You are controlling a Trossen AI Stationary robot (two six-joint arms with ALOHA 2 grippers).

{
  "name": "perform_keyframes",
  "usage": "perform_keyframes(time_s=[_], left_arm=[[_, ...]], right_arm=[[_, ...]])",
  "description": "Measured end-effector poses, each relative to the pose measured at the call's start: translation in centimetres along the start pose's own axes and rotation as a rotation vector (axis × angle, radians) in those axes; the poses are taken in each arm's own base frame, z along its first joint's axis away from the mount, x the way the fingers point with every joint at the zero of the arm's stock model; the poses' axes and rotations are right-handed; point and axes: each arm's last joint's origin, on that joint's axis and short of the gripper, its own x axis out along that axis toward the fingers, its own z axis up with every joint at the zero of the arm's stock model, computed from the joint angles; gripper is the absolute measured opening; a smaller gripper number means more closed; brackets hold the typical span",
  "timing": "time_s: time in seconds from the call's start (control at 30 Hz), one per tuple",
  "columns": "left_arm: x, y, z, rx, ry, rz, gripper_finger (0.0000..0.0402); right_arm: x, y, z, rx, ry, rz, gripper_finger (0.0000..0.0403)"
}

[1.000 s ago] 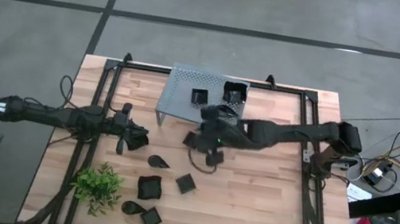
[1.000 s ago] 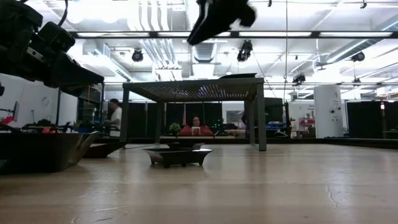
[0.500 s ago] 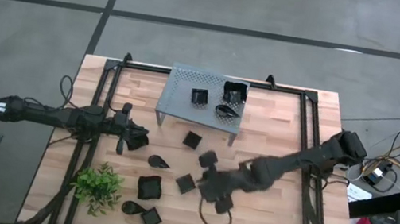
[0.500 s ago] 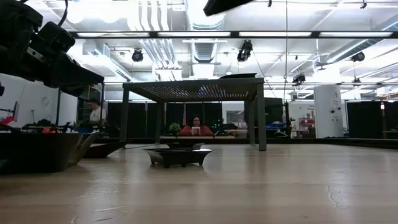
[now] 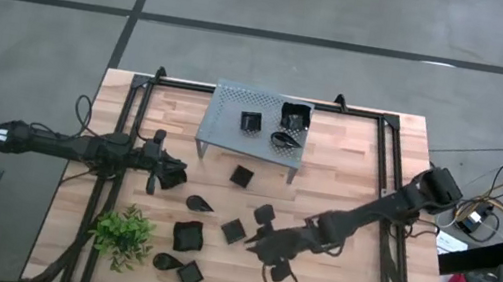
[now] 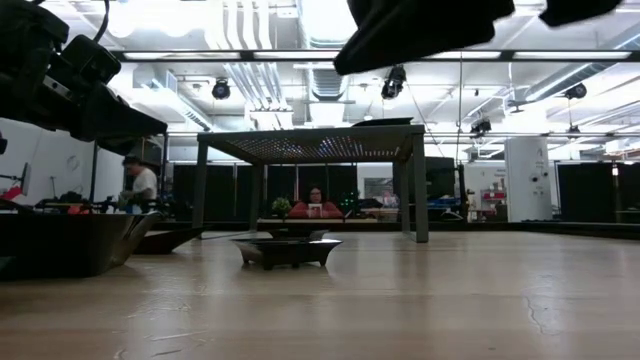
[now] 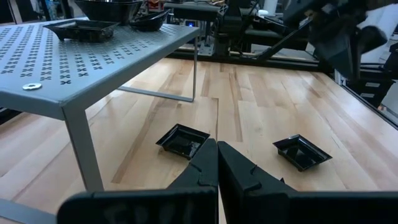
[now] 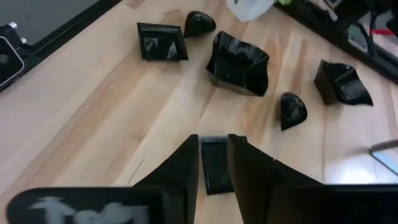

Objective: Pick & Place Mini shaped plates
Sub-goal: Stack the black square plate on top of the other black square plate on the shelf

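Note:
Small black dishes lie in two groups. Three sit on the grey rack: a square one, a deeper one and a teardrop. Several more rest flat on the wood, among them squares, a teardrop and a larger dish. My right gripper hovers open above the table, and a square dish shows through the narrow gap between its fingers. My left gripper waits shut near the table's left side.
A small green plant stands near the table's near-left corner, with a teardrop dish and a square dish beside it. The rack stands on legs at the far middle. Bare wood lies to the right of the right arm.
My right gripper has left the rack's near edge and swung toward the table's near edge, ending over the square dishes on the wood. A teardrop dish now shows on the rack where the gripper had been.

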Motion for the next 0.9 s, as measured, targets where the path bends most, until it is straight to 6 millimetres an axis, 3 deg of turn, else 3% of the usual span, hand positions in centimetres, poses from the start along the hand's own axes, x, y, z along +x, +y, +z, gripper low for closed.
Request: perform_keyframes(time_s=[0.3,0.57,0.9], left_arm=[[0.0,0.0,0.0,0.000,0.000,0.000,0.0000],[0.0,0.0,0.0,0.000,0.004,0.000,0.0000],[0.1,0.0,-0.1,0.001,0.015,0.001,0.0000]], right_arm=[[2.6,0.8,-0.8,-0.009,-0.023,-0.024,0.0133],[4.2,1.2,-1.1,-0.073,0.018,-0.028,0.0122],[7.2,1.8,-3.1,-0.111,0.107,-0.016,0.0109]])
